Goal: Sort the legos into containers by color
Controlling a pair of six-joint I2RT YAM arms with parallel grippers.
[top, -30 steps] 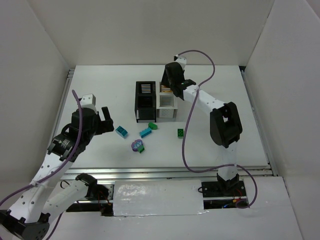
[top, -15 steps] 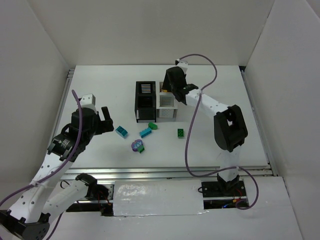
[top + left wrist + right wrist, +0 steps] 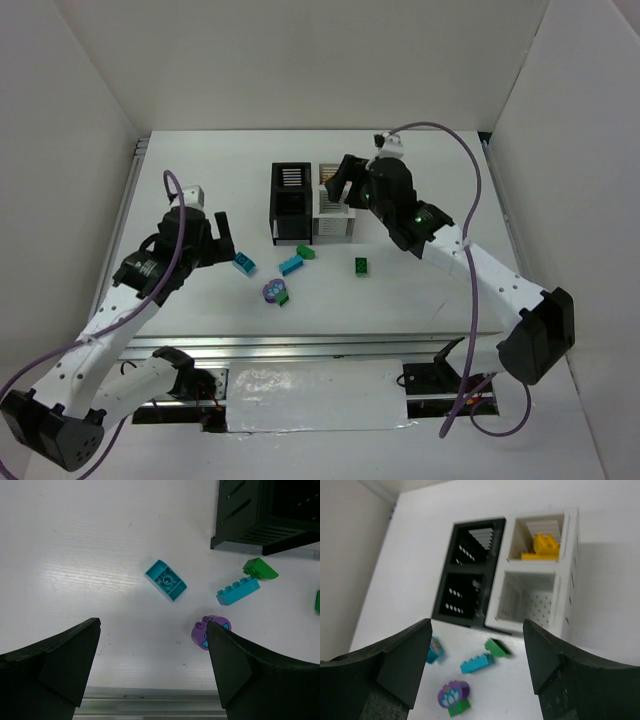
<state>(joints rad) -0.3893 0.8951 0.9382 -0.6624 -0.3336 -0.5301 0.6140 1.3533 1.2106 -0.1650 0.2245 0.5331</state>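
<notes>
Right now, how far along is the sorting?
Done: yellow bricks sit in one white box. In hand: nothing; the left gripper and right gripper are both open and empty. Left: teal bricks, green bricks and a purple piece lie loose on the table.

The worktop [image 3: 450, 180] is plain white. Two boxes are black [image 3: 470, 569] and two white [image 3: 532, 566], and their walls are patterned with slats and rows of small round holes. A yellow-orange brick [image 3: 545, 544] shows in the far white box. The loose pieces are:

- a teal brick [image 3: 166, 580]
- a lighter blue long brick [image 3: 238, 590]
- a green wedge [image 3: 260, 569]
- another green brick [image 3: 361, 265]
- a purple round piece [image 3: 207, 632] with a pale teal flower print

The left gripper [image 3: 152, 625] and right gripper [image 3: 476, 622] are black. The cables [image 3: 475, 200] are purple.
</notes>
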